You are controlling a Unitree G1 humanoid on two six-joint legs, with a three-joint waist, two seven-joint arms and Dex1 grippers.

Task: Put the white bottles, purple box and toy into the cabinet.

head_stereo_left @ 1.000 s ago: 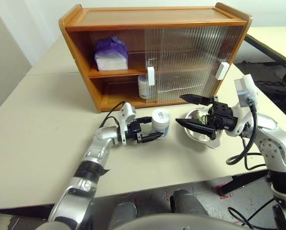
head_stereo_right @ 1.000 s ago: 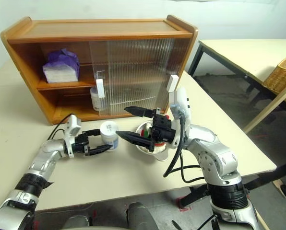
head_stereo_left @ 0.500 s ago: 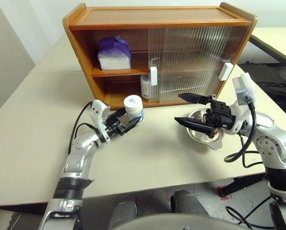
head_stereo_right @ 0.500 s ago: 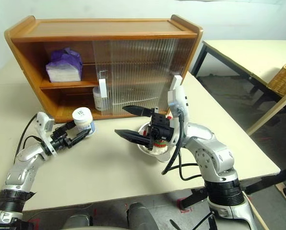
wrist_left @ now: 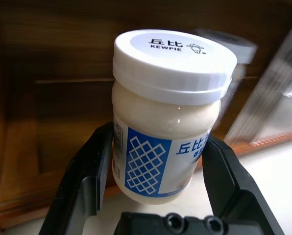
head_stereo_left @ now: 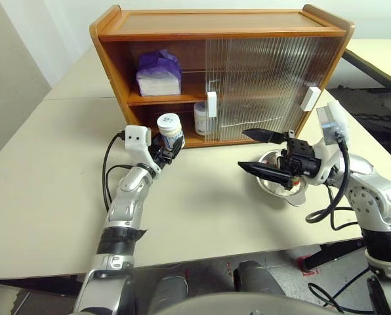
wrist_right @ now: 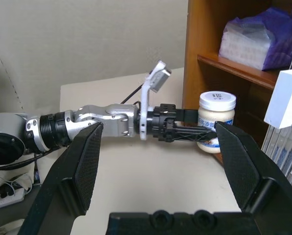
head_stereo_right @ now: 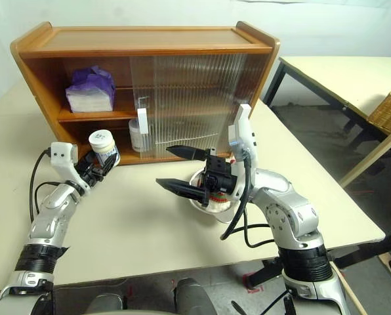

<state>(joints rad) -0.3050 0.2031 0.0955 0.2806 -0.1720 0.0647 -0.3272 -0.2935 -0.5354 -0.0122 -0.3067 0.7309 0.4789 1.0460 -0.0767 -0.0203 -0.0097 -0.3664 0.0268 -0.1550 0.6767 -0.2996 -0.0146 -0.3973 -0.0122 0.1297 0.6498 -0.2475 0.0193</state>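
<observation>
Right now the white bottle (head_stereo_left: 170, 130) I am carrying sits upright between the two black fingers of my left claw (head_stereo_left: 168, 147), clamped around its labelled belly, raised off the table (head_stereo_left: 44, 170) just in front of the cabinet's (head_stereo_left: 215, 29) open left side, level with the lower shelf; in the left wrist view it is a squat, glossy plastic jar with a ridged white screw lid and a blue lattice label; beyond it the other white bottle (head_stereo_left: 200, 118) already stands on the lower shelf, partly behind the edge of the sliding door (head_stereo_left: 267, 85); the purple box (head_stereo_left: 159, 73) lies on the upper shelf, soft and crinkly, purple on top and white at the sides; so by my reckoning two things are stowed, this jar is about to go in, and the toy is left; something white with red and green peeks from the steel bowl (head_stereo_left: 279, 186) under my right claw (head_stereo_left: 254, 151), probably the toy, though I cannot make it out well; that claw hangs above the bowl with its fingers spread wide and nothing in them; the cabinet is smooth orange-brown wood, its doors ribbed and translucent with white block handles (head_stereo_left: 211, 104); the table is plain, matte and pale.
</observation>
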